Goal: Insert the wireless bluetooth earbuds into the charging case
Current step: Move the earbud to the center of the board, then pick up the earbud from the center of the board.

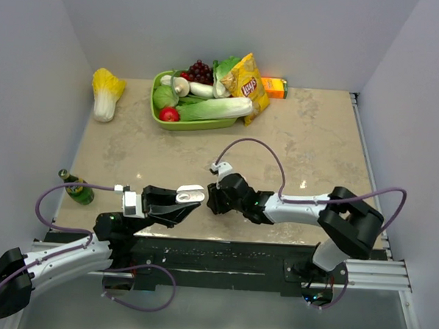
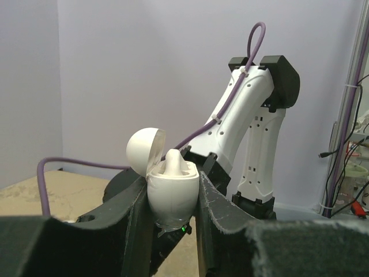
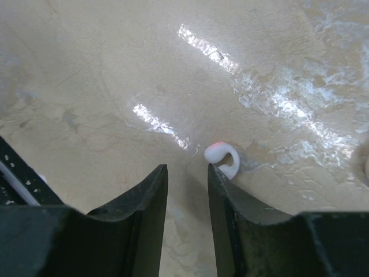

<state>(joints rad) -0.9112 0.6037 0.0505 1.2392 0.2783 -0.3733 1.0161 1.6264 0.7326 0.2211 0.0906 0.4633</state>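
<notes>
- The left gripper (image 2: pixel 172 183) pinched the open charging case (image 2: pixel 173 202), held above the surface's near edge, with 1 earbud (image 2: pixel 174 160) standing in it.
- The right gripper (image 3: pixel 187 173), slightly spread and empty, hovered beside the other earbud (image 3: pixel 221 157) on the beige marbled surface (image 3: pixel 115 69).
- Next, I judged, it needed centring over that earbud, then closing.
- Pale walls stood around; a green tray (image 1: pixel 185 125) sat far.
</notes>
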